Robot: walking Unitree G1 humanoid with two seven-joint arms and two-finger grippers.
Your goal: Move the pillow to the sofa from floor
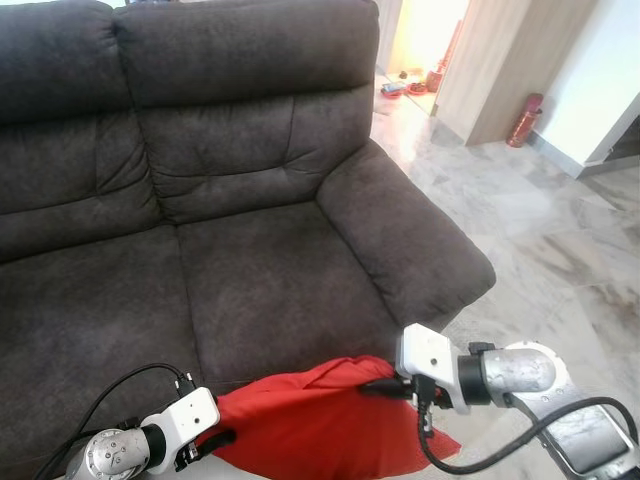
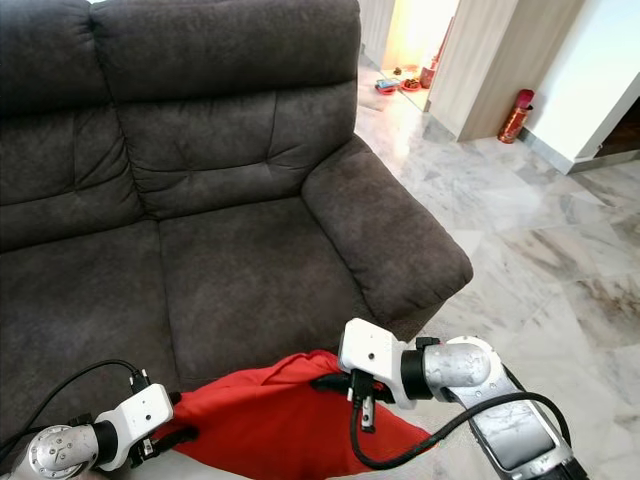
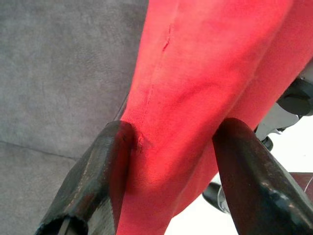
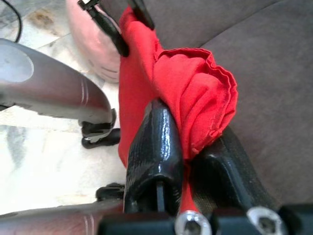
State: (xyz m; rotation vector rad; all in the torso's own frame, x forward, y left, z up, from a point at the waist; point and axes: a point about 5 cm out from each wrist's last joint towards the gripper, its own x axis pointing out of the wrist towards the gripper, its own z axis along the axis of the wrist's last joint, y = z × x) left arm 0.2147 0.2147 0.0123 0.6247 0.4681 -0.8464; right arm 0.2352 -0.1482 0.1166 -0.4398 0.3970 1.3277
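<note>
Two grippers, one red pillow (image 1: 310,425), one dark grey sofa (image 1: 250,270). Pillow: held off the floor at the front edge of the sofa seat, stretched between both arms. Left gripper (image 3: 171,161): fingers clamped on one end of the fabric. Right gripper (image 4: 188,156): fingers pinched on a bunched corner, apparently just over the seat cushion. Surroundings: marble floor (image 1: 560,240), red cylinder (image 1: 524,120) by the far wall.
</note>
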